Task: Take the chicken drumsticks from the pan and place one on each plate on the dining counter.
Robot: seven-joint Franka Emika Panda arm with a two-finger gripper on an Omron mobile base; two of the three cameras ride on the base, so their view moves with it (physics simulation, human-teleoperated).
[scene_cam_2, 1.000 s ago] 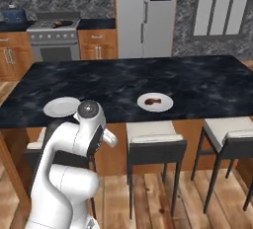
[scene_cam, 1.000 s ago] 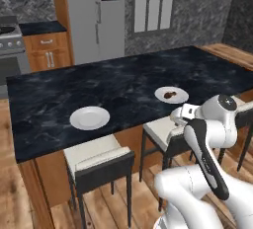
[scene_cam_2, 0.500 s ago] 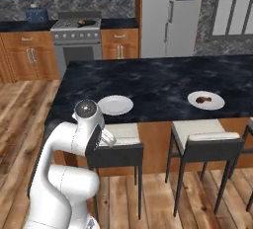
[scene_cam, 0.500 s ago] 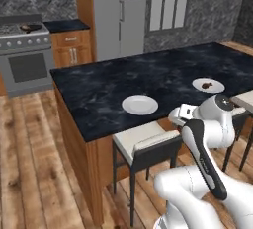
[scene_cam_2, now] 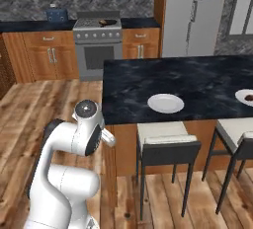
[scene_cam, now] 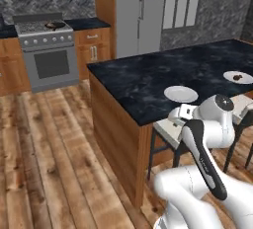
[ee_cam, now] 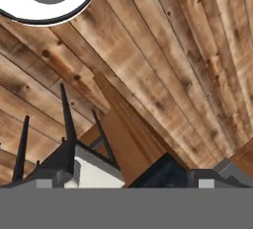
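Drumstick (scene_cam: 237,77) one lies on far-right plate (scene_cam: 245,79); near plate (scene_cam_2: 165,103) empty. Pan (scene_cam_2: 105,23) sits on far stove (scene_cam_2: 97,24). Pincer wide, empty. Remaining drumstick likely light, greasy: grip its thick middle.

stool (scene_cam_2: 167,143) (beside counter), open floor (scene_cam: 44,149) left

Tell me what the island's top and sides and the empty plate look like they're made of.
Dining counter: top looks like polished black stone with pale veining; sides look like plain brown wood with visible grain. Empty plate: smooth plain white, probably glazed ceramic, though the render leaves that open.
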